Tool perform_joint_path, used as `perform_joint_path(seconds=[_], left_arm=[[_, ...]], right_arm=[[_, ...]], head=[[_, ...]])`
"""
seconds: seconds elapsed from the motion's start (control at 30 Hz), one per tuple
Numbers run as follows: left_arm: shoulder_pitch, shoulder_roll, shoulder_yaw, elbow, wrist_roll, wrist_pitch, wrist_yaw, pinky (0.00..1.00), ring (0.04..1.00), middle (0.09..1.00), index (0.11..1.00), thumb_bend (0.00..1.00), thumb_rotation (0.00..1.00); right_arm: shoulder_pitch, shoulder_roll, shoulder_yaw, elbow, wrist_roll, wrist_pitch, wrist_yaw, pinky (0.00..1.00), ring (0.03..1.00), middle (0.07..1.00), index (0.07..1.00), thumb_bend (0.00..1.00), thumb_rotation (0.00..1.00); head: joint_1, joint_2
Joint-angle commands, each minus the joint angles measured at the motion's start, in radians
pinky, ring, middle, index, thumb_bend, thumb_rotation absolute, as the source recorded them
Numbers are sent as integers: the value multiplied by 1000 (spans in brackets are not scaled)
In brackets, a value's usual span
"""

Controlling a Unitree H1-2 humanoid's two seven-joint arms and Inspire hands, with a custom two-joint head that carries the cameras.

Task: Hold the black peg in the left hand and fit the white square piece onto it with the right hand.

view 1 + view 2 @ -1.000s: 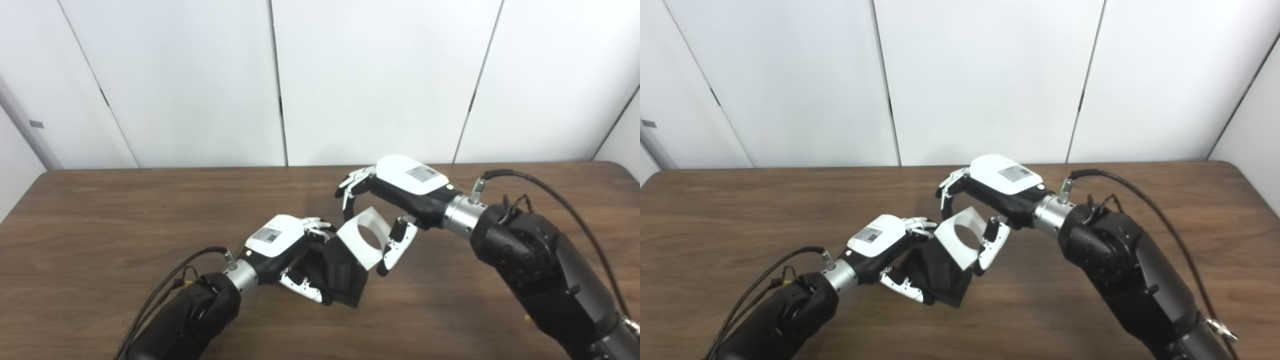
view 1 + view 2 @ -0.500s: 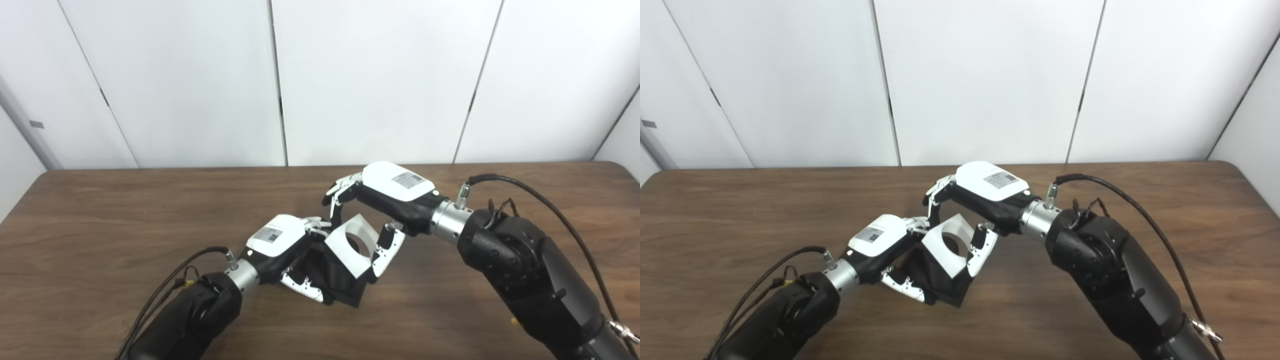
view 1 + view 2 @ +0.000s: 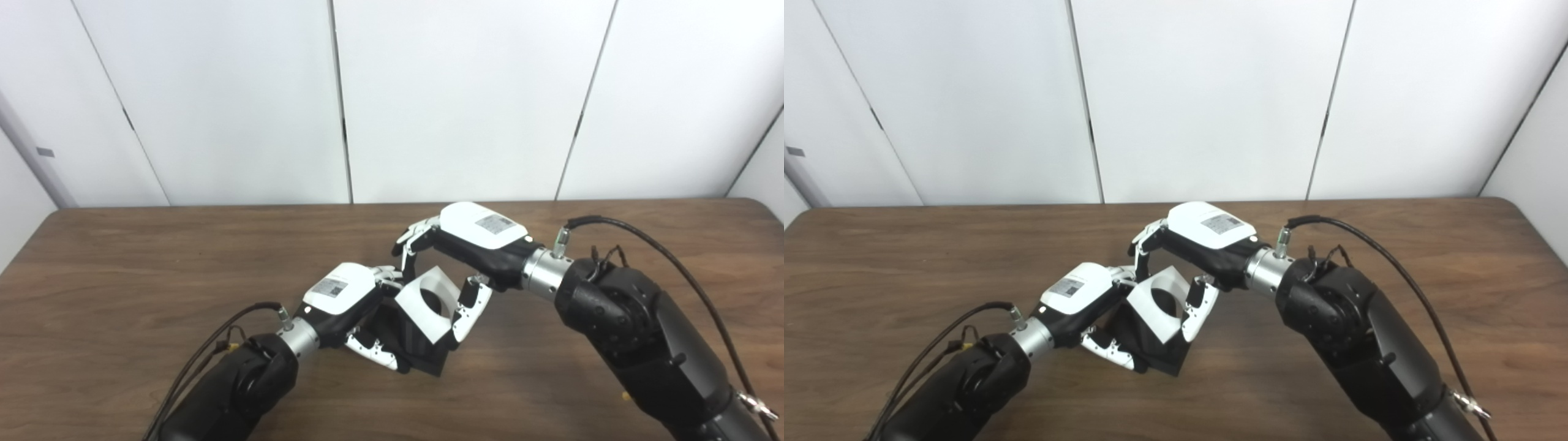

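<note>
My left hand [image 3: 346, 300] is shut on the black peg [image 3: 419, 352], a dark block with a round post, held tilted just above the brown table [image 3: 122, 269]. The white square piece [image 3: 427, 302], a flat plate with a round hole, is pinched at its edges by my right hand [image 3: 474, 239]. The plate sits over the end of the post, and dark peg shows through the hole [image 3: 1162, 301]. The two hands meet at the table's middle. How deep the post sits in the hole is hidden.
Both forearms [image 3: 637, 331] reach in from the bottom corners, each with a black cable [image 3: 643, 229] looping off the wrist. White wall panels [image 3: 429, 92] stand behind the table's far edge.
My right hand has carried the white square piece left and down onto the peg's post. The left hand and peg have barely moved.
</note>
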Motion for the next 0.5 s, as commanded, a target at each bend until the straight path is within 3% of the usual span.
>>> perform_joint_path(seconds=[0.0,0.47], left_arm=[[24,3,-38,20,62,41,-62,849,899,868,490,523,72],[21,1,-40,28,62,34,-54,833,891,867,489,523,72]], right_arm=[[-28,3,-9,-5,6,-30,-24,843,840,772,478,518,136],[-29,30,-2,49,-8,-43,-43,834,830,769,479,518,136]], head=[[2,2],[6,4]])
